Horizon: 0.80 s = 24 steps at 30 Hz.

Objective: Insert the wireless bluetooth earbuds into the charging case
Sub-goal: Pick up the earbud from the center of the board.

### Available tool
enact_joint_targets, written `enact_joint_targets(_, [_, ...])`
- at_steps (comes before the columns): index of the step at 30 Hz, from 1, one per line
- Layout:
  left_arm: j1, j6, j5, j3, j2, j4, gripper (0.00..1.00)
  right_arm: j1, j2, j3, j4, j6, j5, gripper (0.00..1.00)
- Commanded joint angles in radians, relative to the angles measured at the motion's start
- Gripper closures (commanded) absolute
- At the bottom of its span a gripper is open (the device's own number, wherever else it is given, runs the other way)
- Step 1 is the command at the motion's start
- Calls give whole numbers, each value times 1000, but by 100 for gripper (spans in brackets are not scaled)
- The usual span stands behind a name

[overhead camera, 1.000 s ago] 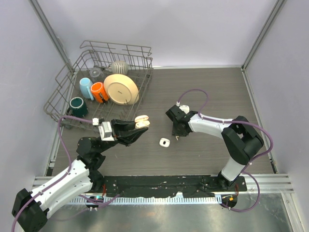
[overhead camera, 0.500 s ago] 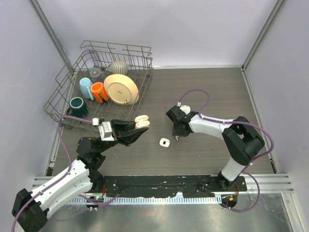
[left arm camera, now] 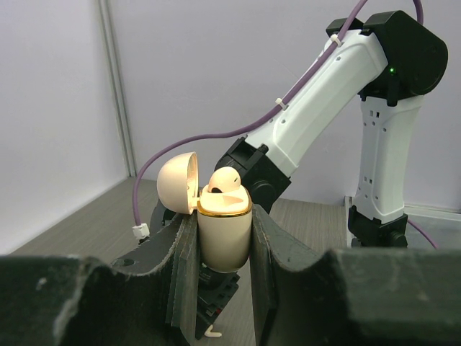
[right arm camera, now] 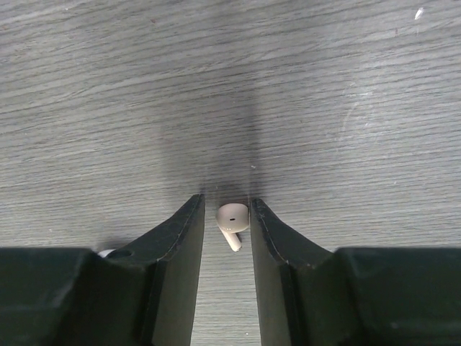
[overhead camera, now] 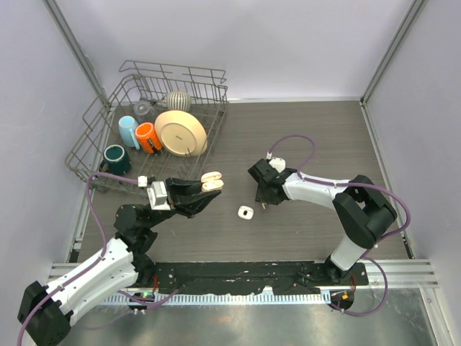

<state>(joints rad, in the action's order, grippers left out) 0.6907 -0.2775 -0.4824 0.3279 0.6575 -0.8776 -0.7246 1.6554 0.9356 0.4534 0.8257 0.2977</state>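
Observation:
My left gripper [overhead camera: 209, 189] is shut on the cream charging case [left arm camera: 224, 238] and holds it upright above the table, with its lid [left arm camera: 177, 182] open to the left. One white earbud [left arm camera: 225, 180] sits in the case's top. My right gripper [overhead camera: 263, 201] points down at the table near the middle. In the right wrist view its jaws are narrowly open around a white earbud [right arm camera: 233, 218] lying on the wood, with a gap on the left side. A white earbud stem [left arm camera: 211, 332] shows on the table below the case.
A small white object [overhead camera: 245, 213] lies on the table between the two grippers. A wire dish rack [overhead camera: 94, 137] with cups, a plate and a ribbed bowl stands at the back left. A white bit [right arm camera: 106, 253] shows left of my right gripper's left finger.

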Motion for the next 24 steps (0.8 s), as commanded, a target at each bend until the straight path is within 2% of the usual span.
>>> enact_joint_targets(1, [-2, 9, 10, 16, -2, -32, 100, -4, -14, -21, 14, 4, 21, 63])
enact_joint_targets(5, [-2, 9, 11, 14, -1, -32, 100, -4, -16, -21, 18, -2, 26, 66])
enact_joint_targets(14, [-2, 11, 11, 14, 2, -34, 100, -6, -54, -21, 11, -10, 29, 96])
enact_joint_targets(18, [-2, 11, 13, 13, 2, -34, 100, -22, -153, -27, 1, -8, 53, 99])
enact_joint_targets(24, [-2, 11, 22, 11, 7, -41, 100, -70, -393, -57, -47, 24, 129, 99])
